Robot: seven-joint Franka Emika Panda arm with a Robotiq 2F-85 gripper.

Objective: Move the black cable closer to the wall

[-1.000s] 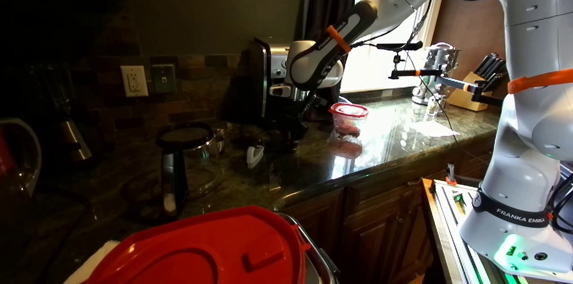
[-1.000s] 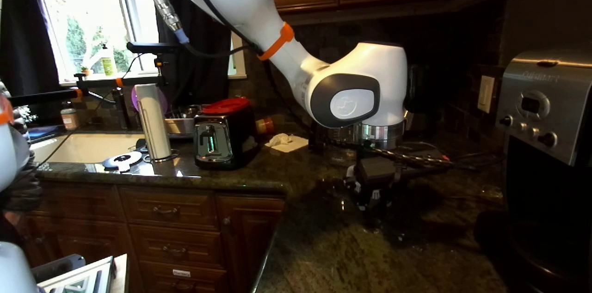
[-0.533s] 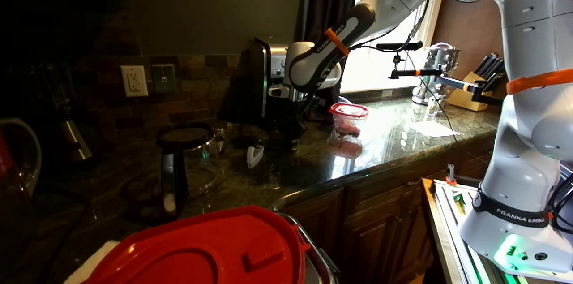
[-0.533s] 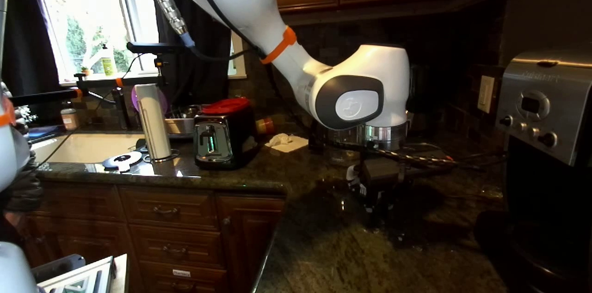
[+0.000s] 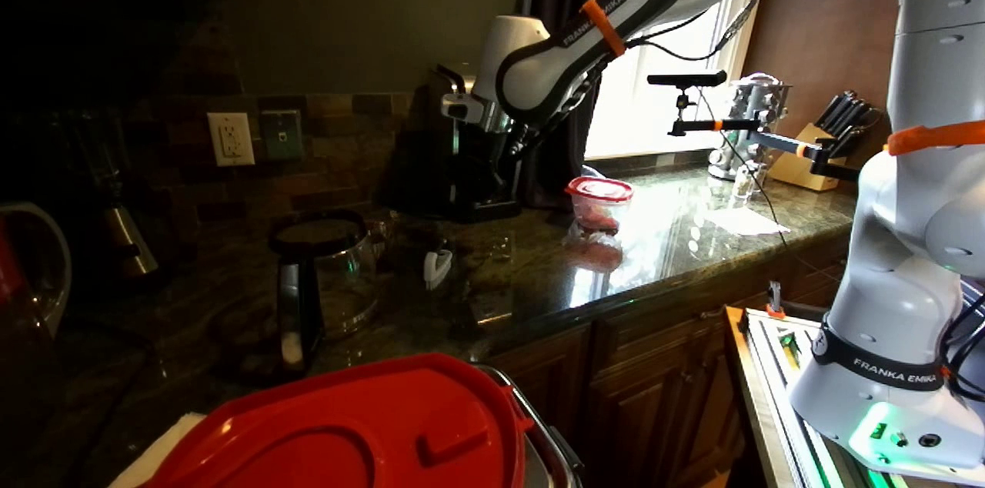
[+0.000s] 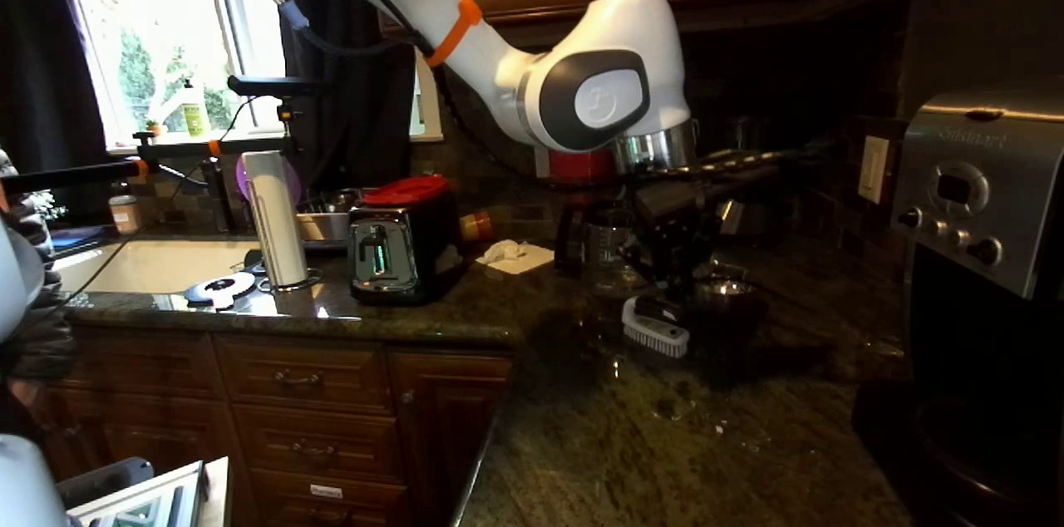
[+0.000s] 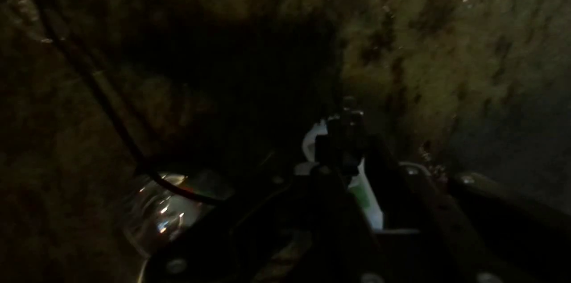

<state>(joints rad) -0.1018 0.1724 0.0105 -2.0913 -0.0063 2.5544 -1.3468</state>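
On the dark counter [image 6: 573, 444], a white brush [image 6: 654, 332] lies near a glass pot [image 5: 348, 288], below the claw [image 7: 342, 140], which looks pinched narrow, while the black cable [image 7: 101, 95] runs across a shiny round thing [image 7: 154, 218] in the wrist view.

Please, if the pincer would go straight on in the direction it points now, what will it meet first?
Most likely the countertop: the pincer points down at it. The white brush lies close to that line in an exterior view, but depth is unclear, so it could be touched first.
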